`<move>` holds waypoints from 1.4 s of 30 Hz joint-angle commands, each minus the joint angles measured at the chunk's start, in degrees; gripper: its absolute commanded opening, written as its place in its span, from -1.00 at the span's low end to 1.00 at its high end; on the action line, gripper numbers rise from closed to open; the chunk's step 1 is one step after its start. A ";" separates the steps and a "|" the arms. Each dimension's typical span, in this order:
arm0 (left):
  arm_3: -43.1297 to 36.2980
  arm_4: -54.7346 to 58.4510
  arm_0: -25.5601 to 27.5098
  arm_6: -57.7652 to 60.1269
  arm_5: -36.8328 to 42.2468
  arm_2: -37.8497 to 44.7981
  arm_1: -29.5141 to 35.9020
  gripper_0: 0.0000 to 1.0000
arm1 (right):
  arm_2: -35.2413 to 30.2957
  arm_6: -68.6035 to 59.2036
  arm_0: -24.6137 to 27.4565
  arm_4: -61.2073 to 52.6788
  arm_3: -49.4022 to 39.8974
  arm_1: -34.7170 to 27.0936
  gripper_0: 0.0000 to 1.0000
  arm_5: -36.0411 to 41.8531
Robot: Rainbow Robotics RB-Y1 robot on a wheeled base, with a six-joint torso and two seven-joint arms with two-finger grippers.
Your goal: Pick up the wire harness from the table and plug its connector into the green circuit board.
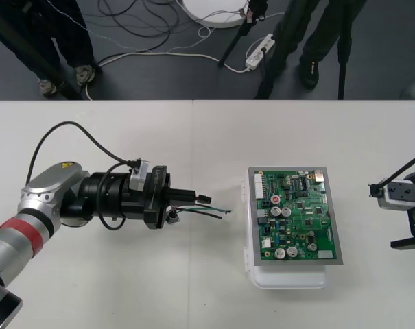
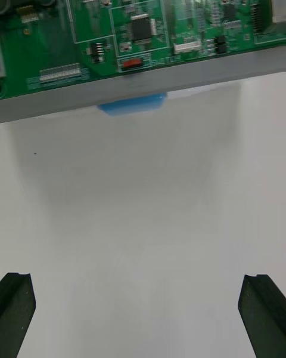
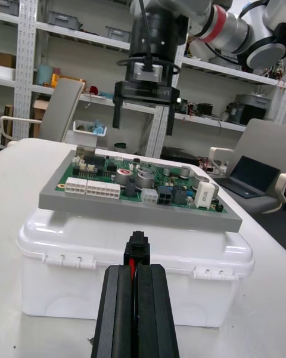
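The left gripper (image 1: 202,199) hangs over the table (image 1: 125,288) at the 9 o'clock side of the green circuit board (image 1: 298,214), apart from it, its fingers (image 3: 122,310) clenched on the wire harness (image 1: 214,210). In the left wrist view the small black plug (image 3: 137,252) sticks out between the fingertips, facing the board's white base (image 3: 71,274). Thin wires run from the fingers toward 3 o'clock, stopping short of the board. The metal socket (image 1: 171,218) sits at the gripper's 6 o'clock. The right gripper (image 1: 385,214) waits at the board's 3 o'clock, its fingers (image 2: 16,313) spread wide
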 commanded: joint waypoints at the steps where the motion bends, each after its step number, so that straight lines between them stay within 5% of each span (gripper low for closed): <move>1: 2.88 1.06 0.35 -10.14 -3.10 -2.72 -3.44 -1.00 | 4.07 -5.12 -2.73 3.66 -3.88 -2.35 1.00 -0.39; 19: 9.38 4.93 -0.97 -20.60 -3.10 -7.47 -11.35 -1.00 | 19.01 -9.07 -9.50 16.40 -5.46 -2.35 1.00 -0.39; 42: 9.38 7.48 -0.88 -23.68 -3.10 -7.38 -13.19 -1.00 | 25.34 -10.22 -10.99 24.93 -6.95 1.61 1.00 -0.39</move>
